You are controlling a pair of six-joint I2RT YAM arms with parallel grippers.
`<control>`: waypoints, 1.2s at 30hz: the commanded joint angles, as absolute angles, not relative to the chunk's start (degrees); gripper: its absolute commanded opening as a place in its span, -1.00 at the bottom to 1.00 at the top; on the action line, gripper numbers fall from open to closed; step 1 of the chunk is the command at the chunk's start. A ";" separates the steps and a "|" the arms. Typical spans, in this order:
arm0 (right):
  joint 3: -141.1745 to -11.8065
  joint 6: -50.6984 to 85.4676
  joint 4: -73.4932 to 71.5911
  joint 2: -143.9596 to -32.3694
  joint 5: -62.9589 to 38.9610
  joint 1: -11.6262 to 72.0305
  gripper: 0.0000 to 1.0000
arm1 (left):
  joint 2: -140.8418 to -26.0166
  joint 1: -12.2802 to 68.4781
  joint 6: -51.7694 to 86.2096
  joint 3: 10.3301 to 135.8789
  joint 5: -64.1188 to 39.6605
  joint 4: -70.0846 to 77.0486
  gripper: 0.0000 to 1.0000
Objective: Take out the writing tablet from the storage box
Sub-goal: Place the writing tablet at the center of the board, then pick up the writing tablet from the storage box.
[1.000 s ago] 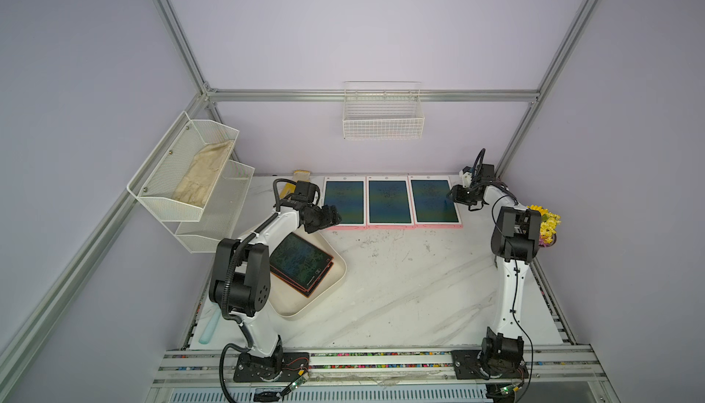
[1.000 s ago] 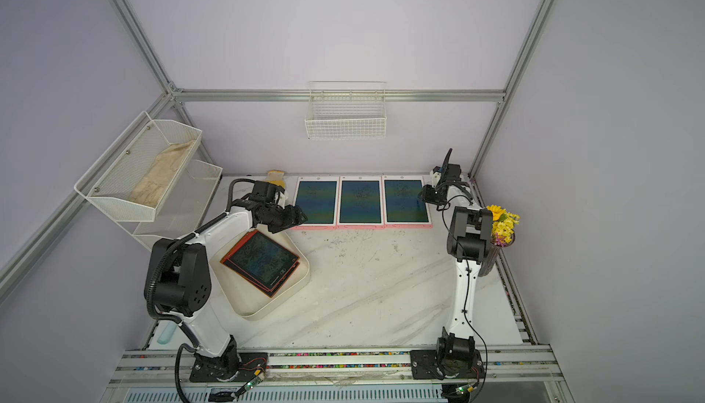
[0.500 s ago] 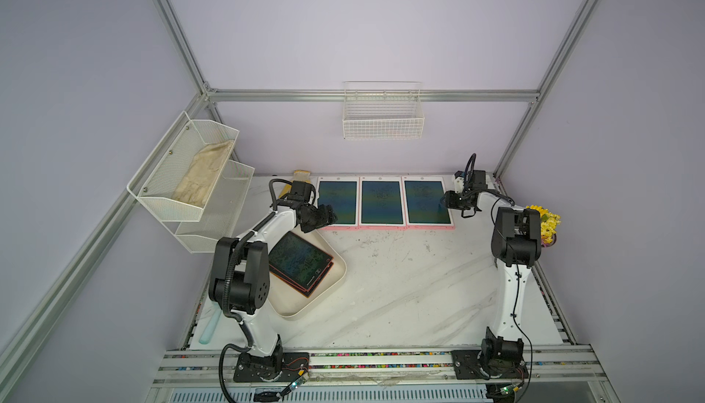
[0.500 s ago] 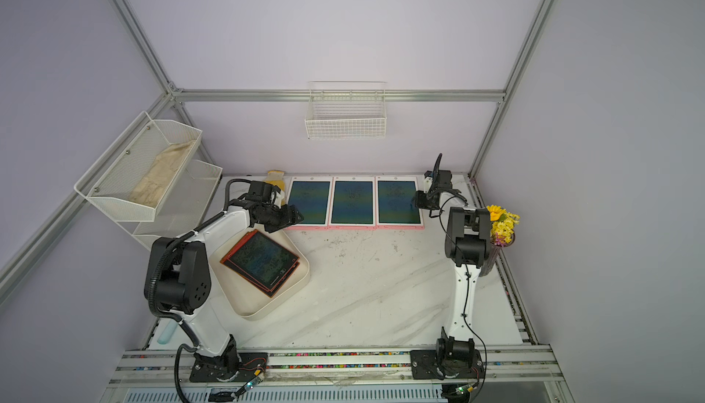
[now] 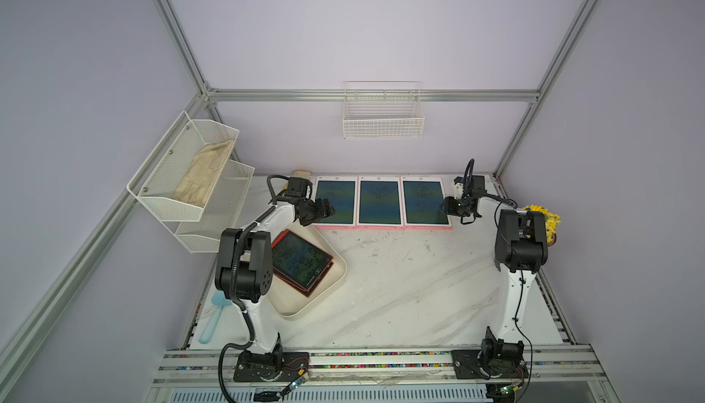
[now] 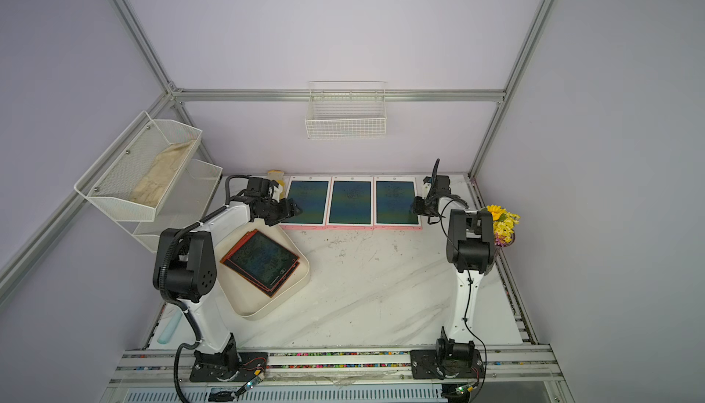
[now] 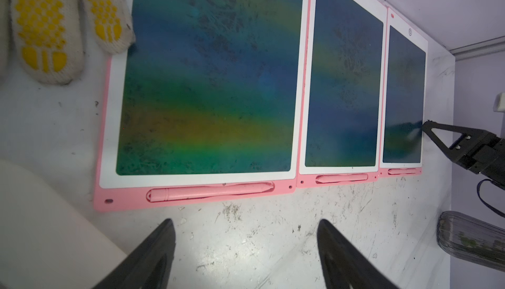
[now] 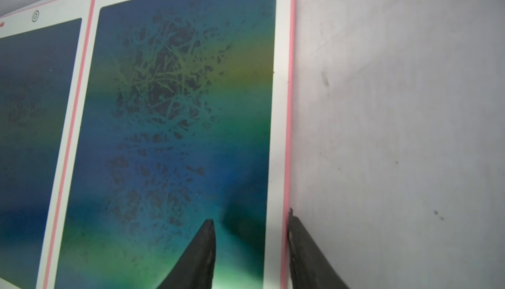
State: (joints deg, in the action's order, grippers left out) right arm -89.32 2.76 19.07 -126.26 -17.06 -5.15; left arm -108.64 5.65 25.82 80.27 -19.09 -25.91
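White marbled table (image 5: pixel 400 286) is carrying the whole setup. Storage box (image 5: pixel 290 305), a cream shallow tub with rounded corners and smooth walls, is sitting on the table's left half, turned on a diagonal, its near-left part hiding behind the left arm in both top views. Writing tablet (image 5: pixel 301 258) is lying flat inside it, topmost of a small stack whose red-orange edges are fanning out slightly beneath. It is showing a black frame, a thin red rim and a dark screen covered in green-blue scribble. The stack is taking up the far part of the tub's floor, leaving bare cream floor at the near end. Along the back wall three more tablets are lying close side by side: left pink tablet (image 5: pixel 336 202), middle pink tablet (image 5: pixel 379 202), right pink tablet (image 5: pixel 424 202), each with a white frame, a blue-green screen and a pink stylus clipped along its near edge. Left gripper (image 7: pixel 245 220) is hovering close to the left pink tablet's near corner, fingers spread wide with only bare table between them. Right gripper (image 8: pixel 250 216) is sitting at the right pink tablet's outer edge, fingers partly apart, one over the screen, the other against the pink side rim; no clamping is showing. A yellow-dotted glove (image 7: pixel 46 27) is lying beside the left pink tablet.
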 commanded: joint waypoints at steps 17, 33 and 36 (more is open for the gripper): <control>-96.30 14.23 20.66 -124.08 -5.87 -2.61 -0.05 | -100.44 -4.32 23.94 77.87 -9.04 -25.20 0.68; -93.23 17.62 3.29 -120.16 -5.49 5.19 -0.05 | -87.60 -4.66 24.60 67.60 3.57 -38.42 0.66; -91.49 17.75 2.64 -118.80 -7.38 8.15 -0.05 | -84.51 -4.66 25.01 65.62 2.52 -39.88 0.66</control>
